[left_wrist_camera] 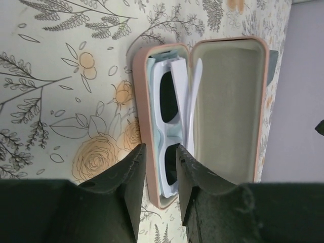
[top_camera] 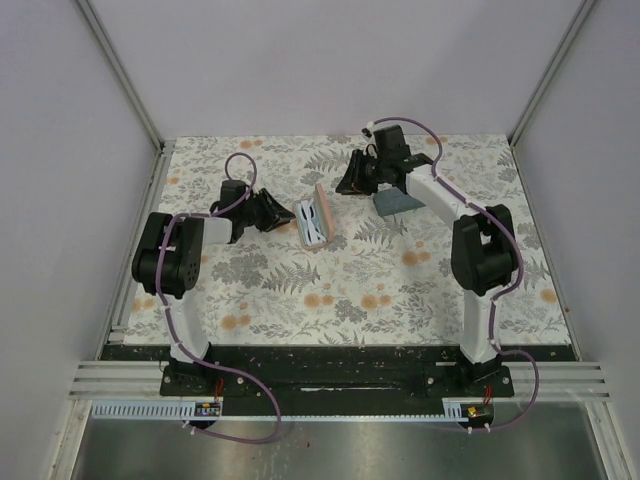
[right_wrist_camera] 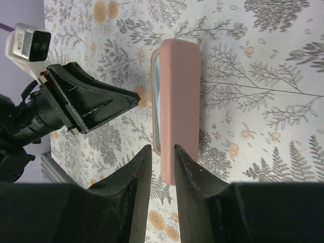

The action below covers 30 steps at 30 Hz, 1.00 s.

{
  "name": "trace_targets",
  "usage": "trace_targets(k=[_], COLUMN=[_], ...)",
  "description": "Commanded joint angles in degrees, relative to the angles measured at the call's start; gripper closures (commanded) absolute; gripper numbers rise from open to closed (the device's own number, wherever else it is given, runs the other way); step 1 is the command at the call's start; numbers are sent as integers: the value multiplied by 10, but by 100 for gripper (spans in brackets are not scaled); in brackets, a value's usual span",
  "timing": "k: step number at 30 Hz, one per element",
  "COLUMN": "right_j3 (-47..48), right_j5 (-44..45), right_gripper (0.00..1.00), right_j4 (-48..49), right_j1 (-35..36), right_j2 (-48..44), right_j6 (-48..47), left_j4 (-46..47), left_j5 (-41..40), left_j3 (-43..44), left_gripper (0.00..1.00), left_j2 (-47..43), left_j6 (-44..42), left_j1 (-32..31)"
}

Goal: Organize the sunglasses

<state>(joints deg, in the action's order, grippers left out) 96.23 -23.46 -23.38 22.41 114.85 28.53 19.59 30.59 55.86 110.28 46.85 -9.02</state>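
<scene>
The whitish-framed sunglasses [left_wrist_camera: 172,116] with dark lenses lie folded in the open pink case [left_wrist_camera: 228,101], on a light blue cloth [left_wrist_camera: 161,55]. In the top view the case [top_camera: 315,222] stands mid-table. My left gripper [left_wrist_camera: 158,152] is open, with the near end of the case's tray in line with the gap between its jaws; it sits left of the case [top_camera: 285,214]. My right gripper [right_wrist_camera: 161,150] is slightly open and empty, behind the upright pink lid [right_wrist_camera: 182,101], at the case's far right in the top view [top_camera: 350,182]. The black-framed pair is out of view.
A grey-blue case [top_camera: 397,203] lies under my right forearm. The left gripper [right_wrist_camera: 132,98] and its wrist camera [right_wrist_camera: 28,43] show beyond the pink case in the right wrist view. Purple walls and metal rails bound the floral table [top_camera: 350,290].
</scene>
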Motion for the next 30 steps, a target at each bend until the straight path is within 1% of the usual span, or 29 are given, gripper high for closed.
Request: trace_targets(k=[1, 4, 11, 17, 30], right_j3=[44, 56, 60, 51, 53], right_j5=[-59, -71, -86, -91, -85], right_gripper=[69, 69, 70, 71, 75], right_j4=[37, 37, 42, 50, 48], right_j1=[6, 6, 10, 23, 39], right_j2=[43, 69, 95, 98, 119], right_j6=[11, 14, 16, 16, 21], left_j4=[-10, -16, -8, -7, -10], left_j5=[-22, -22, -11, -5, 6], left_j3=[32, 38, 41, 45, 57], left_gripper=[67, 68, 74, 76, 83], left_j2=[18, 28, 49, 56, 73], left_j6=[-12, -17, -17, -17, -19], left_j1=[1, 1, 1, 1, -2])
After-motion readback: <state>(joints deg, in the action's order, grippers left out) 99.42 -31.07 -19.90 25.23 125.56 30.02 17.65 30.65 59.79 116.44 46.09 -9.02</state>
